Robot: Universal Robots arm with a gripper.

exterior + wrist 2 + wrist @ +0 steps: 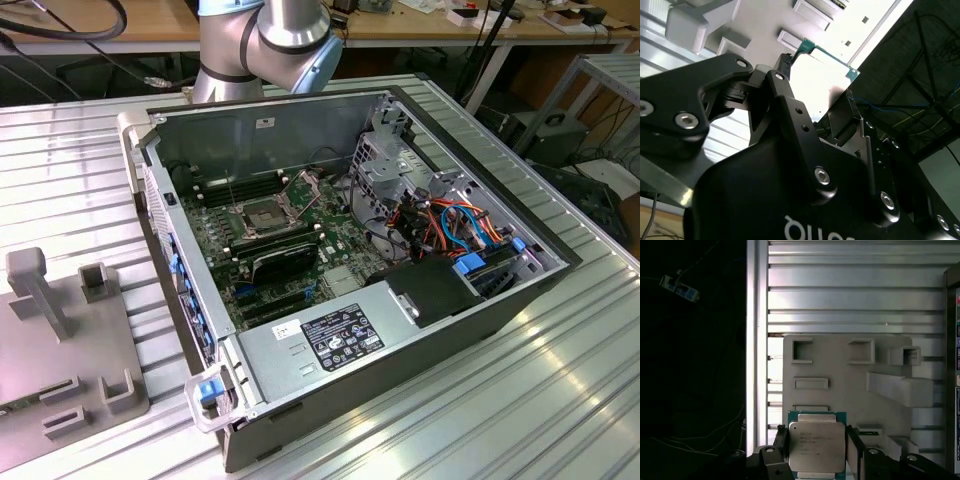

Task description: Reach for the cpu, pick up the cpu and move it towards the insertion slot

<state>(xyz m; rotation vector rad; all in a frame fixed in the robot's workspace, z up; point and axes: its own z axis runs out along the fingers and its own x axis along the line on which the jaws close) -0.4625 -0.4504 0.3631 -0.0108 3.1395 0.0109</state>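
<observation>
End effector [817, 452] clamped on the cpu [816, 447], above the grey holder tray [840, 375].
Its fingers [853, 450] press two opposite edges of the chip, whose silver lid carries small print I cannot read. The insertion slot [258, 215] lies in the open computer case [400, 330], to the exterior view's right of the tray.

The cpu [816, 447] is silver with a green rim, the claw [817, 440] black, the tray [840, 367] seemingly pale grey.

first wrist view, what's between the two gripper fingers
The cpu, metal lid toward the camera, fills the gap between the gripper's fingers, with the grey fixture plate behind it.
</observation>
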